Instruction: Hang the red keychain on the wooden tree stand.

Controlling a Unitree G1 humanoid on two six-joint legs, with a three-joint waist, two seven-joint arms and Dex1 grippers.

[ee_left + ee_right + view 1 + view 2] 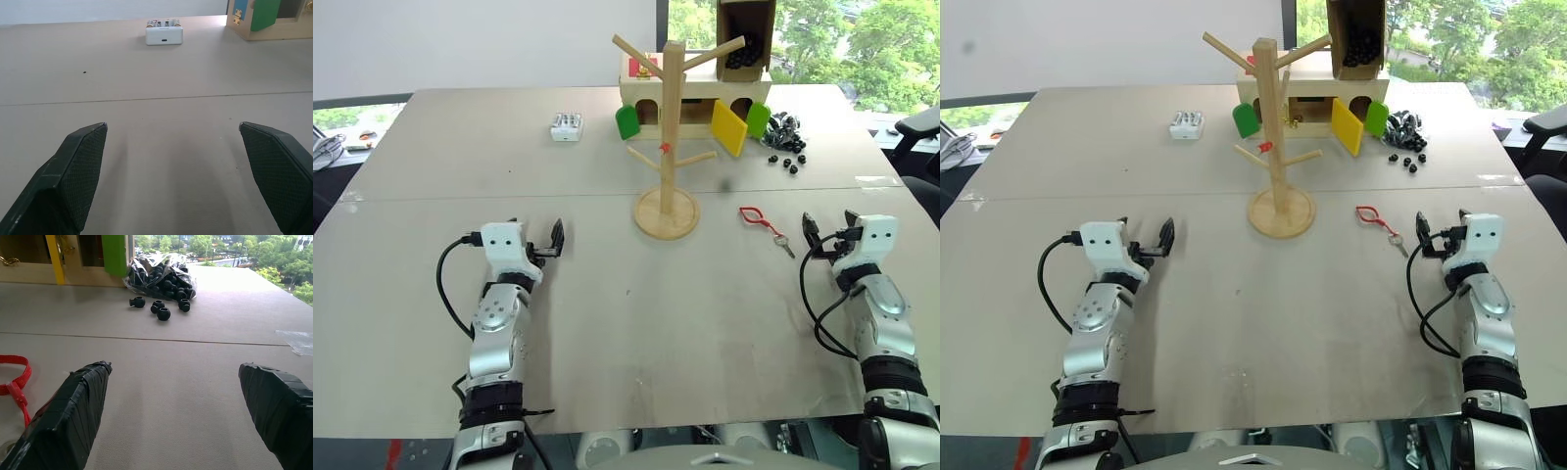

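Now, from the left eye view, we see our left gripper (544,240) resting low over the counter (607,333), wide open and holding nothing. Our right gripper (829,227) is wide open and empty too. The red keychain (757,218) lies flat on the counter, between the wooden tree stand (672,127) and our right gripper, near the gripper but not touching it. The little key (784,242) sits at the end closest to us. Behind the stand is a wooden box house (705,93) with green and yellow flaps, a pile of black beads (788,142) beside it, and a small white box (567,126) off to the left.

The right eye view shows the same things, with the keychain just to the left of our right gripper.

From the left wrist view, we see our two black fingers (78,171) far apart, with bare counter between them.

From the right wrist view, the fingers (73,416) are far apart as well, and the red loop (14,377) lies just beside one of them.

We think the keychain is light and floppy. The cord is thin and lies flat, so it may slip. We think it is best to pinch the red cord near the key, so the loop hangs open for a peg.
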